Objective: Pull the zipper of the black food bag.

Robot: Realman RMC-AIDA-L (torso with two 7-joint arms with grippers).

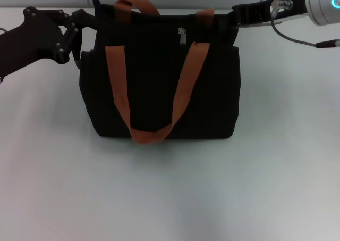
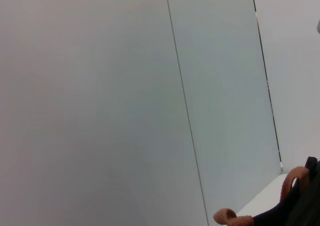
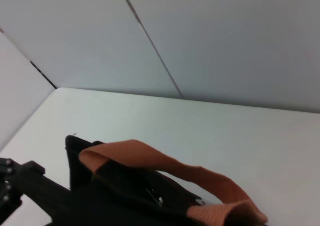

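Note:
The black food bag stands upright in the middle of the white table, with two orange-brown straps. The small silver zipper pull sits on the top zip track, a little right of the middle. My left gripper is at the bag's top left corner, against the fabric. My right gripper is at the bag's top right corner. The right wrist view shows the bag's top, one strap and the left gripper farther off. The left wrist view shows only a corner of the bag and a strap.
The white table spreads in front of the bag and to both sides. A grey panelled wall stands behind the table. A cable hangs from the right arm above the table's back right.

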